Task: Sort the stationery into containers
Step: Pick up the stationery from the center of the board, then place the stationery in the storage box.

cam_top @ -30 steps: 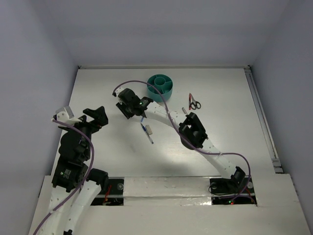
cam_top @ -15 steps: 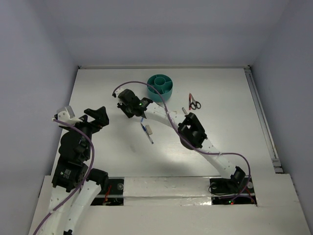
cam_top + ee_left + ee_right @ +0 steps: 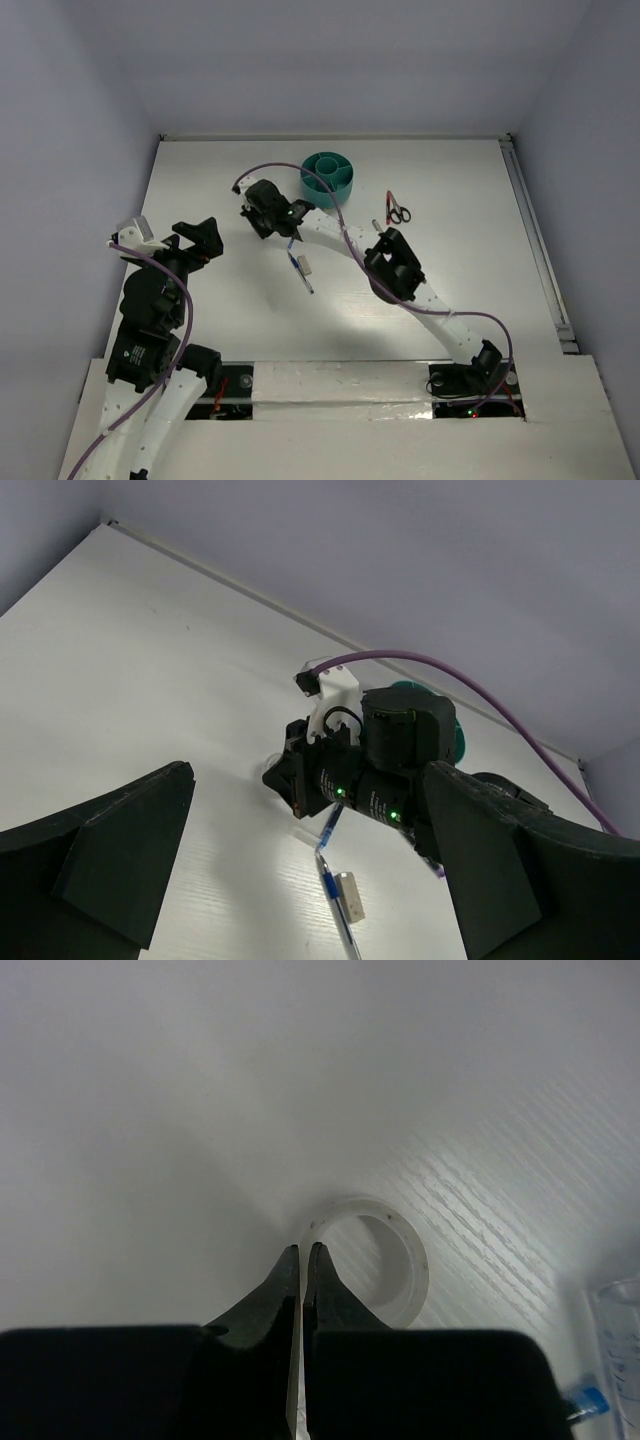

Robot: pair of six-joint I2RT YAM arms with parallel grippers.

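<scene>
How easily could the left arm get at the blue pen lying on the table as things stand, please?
Probably yes. The left claw is open, and bare table lies between it and the blue pen. The right arm passes just beyond the pen, so it may be tight.

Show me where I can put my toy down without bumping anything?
Bare table lies right of the scissors, and in the far-left corner beyond the left gripper. It's crowded mid-table around the teal cup, right gripper, pen and small white block.
</scene>
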